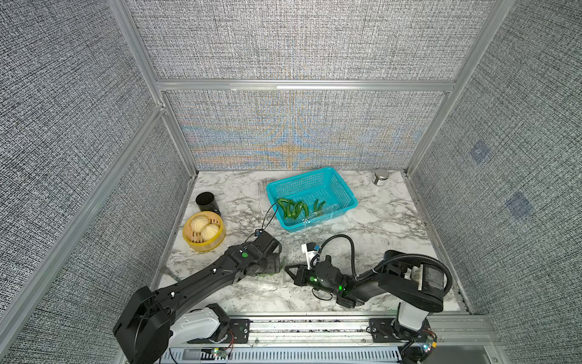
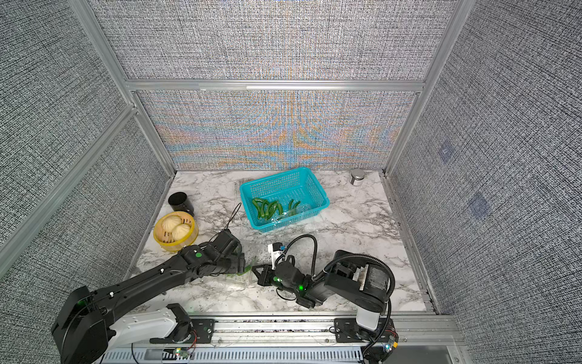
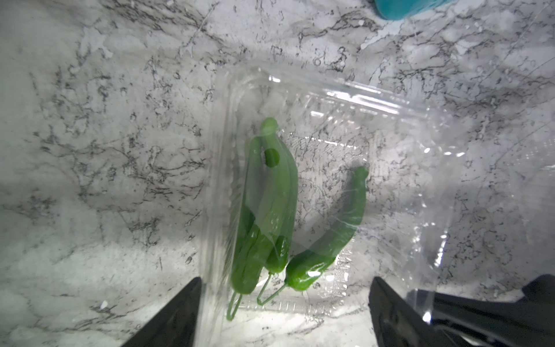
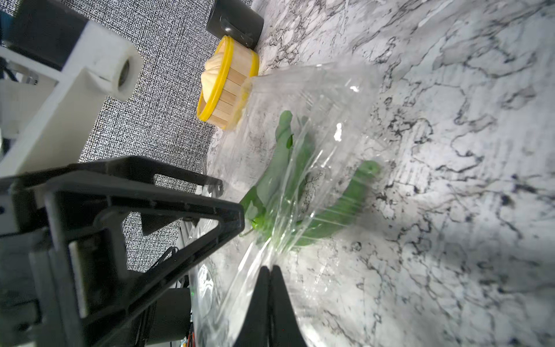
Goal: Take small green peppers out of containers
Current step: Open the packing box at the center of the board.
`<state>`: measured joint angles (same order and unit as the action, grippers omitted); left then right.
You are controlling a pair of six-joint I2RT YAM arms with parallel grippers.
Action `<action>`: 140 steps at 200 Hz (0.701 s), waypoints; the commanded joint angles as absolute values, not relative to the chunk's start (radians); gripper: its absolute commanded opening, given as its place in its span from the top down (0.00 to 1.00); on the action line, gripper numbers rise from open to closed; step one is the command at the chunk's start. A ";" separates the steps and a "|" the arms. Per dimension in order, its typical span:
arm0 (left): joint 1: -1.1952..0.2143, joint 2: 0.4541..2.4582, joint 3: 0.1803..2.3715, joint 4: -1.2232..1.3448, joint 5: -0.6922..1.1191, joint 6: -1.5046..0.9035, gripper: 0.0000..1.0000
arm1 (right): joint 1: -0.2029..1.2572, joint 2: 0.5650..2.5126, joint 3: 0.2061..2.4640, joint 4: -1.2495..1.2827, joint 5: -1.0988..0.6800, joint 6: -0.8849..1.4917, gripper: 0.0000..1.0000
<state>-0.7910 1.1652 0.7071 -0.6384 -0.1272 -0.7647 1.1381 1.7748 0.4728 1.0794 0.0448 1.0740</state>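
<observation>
Your arms (image 1: 195, 283) are black with white base shells (image 1: 198, 324). Green lights (image 1: 244, 254) mark both. A ribbed black hose (image 1: 353, 252) loops over the right arm (image 1: 406, 283).

Left arm (image 1: 195, 283) stretched from 7 o'clock toward 2. Left gripper (image 3: 285, 281) faces down, jaws wide apart. Right arm (image 1: 409, 283) folded at 5 o'clock, forearm toward 9. Right gripper (image 4: 268, 270) jaws pinched together on container (image 4: 300, 99) film.
</observation>
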 commanded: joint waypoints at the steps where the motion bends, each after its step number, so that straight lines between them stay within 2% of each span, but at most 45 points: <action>1: -0.806 1.152 0.734 -0.627 -0.109 -0.738 0.14 | 1.140 1.770 0.470 1.045 0.029 1.065 0.98; 60: -0.899 1.143 0.872 -0.765 -0.257 -0.691 0.14 | 1.140 1.760 0.474 1.042 0.027 1.065 1.00; 140: -0.903 1.099 0.890 -0.858 -0.340 -0.697 0.13 | 1.141 1.692 0.450 1.025 0.030 1.054 1.00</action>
<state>-0.9016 1.1183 0.8749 -0.8207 -0.3088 -0.7086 1.1389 1.7153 0.4515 1.0214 0.0238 1.0729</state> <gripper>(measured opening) 0.868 0.048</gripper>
